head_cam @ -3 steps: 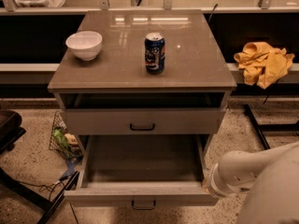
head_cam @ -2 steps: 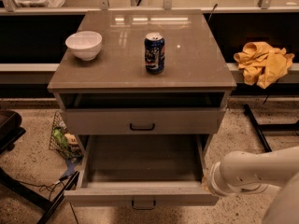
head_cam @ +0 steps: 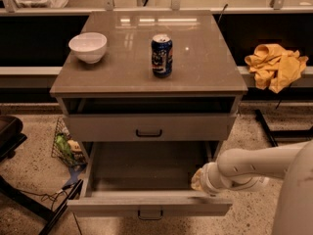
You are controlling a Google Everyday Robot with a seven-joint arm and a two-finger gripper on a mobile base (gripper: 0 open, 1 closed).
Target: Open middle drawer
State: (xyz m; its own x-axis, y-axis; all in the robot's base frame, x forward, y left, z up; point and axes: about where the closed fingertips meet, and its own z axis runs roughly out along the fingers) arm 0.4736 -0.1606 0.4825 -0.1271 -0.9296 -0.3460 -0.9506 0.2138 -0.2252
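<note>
**ITEM:** grey-beige, flat-fronted middle drawer (head_cam: 146, 203). Second tier of cabinet, pulled well out toward camera. Wide shallow tray, plain dull interior, nothing seen in it. Small black bar handle (head_cam: 150, 213) centred at lower edge of front.

**CHANGE vs 1 s ago:** drawer front in same spot, no further travel. White tubular robot arm (head_cam: 254, 163) has reached further left; its end now sits at drawer's right front corner. Judgement: opening looks done or nearly so, and arm is prob. only repositioning.

**TOOL:** gripper (head_cam: 197, 179), at arm's tip, over right inner corner of tray just behind front panel. Only a pale yellowish bit shows. Wide, narrow or gripping: cannot tell. Contact w/ drawer: cannot tell.

**SURROUNDS:**
- Upper drawer front (head_cam: 195, 127): same matte grey-beige, black handle, dark gap above it.
- Glossy taupe cabinet top (head_cam: 210, 67): smooth, reflecting lights.
- White round bowl (head_cam: 88, 47): ceramic-looking, on cabinet top, left.
- Dark blue cylindrical drink can (head_cam: 162, 56): upright, on cabinet top, centre, well apart from the bowl.
- Crumpled yellow cloth (head_cam: 276, 65): soft folds, on ledge right of cabinet.
- Wire basket (head_cam: 66, 148): holds green packets, stands on speckled terrazzo-type floor (head_cam: 29, 175), left of drawer.
</note>
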